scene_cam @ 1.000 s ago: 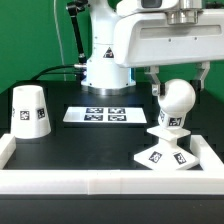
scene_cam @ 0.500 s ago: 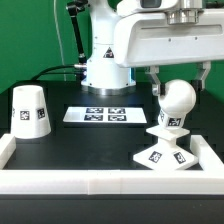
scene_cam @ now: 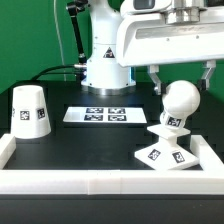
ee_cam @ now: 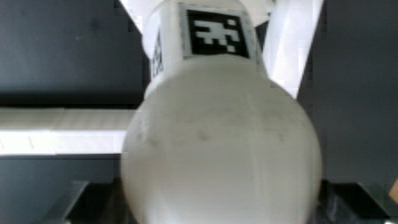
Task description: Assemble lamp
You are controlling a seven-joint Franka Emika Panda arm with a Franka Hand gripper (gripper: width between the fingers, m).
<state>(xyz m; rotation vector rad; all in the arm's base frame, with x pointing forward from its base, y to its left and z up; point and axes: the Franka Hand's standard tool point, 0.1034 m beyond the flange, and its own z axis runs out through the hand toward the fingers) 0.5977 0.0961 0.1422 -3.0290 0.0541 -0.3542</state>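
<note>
The round bulb (scene_cam: 180, 100) stands neck-down on the small square base (scene_cam: 160, 157) at the exterior view's right and leans slightly to that right. My gripper (scene_cam: 181, 78) straddles the bulb's top, one finger (scene_cam: 157, 76) on each side pressed against the bulb, so it is holding it. In the wrist view the bulb (ee_cam: 222, 130) fills the picture, its tagged neck is far from the camera, and dark fingers (ee_cam: 71, 200) show against its sides. The cup-shaped shade (scene_cam: 29, 110) stands mouth-down at the left.
The marker board (scene_cam: 102, 115) lies flat in the middle, in front of the arm's white pedestal (scene_cam: 105, 65). A low white wall (scene_cam: 100, 182) borders the black table along the front and both sides.
The arm and gripper have shifted slightly to the exterior view's right. The bulb's head has leaned a little to the right with them. The shade has not moved, but the base has turned slightly.
</note>
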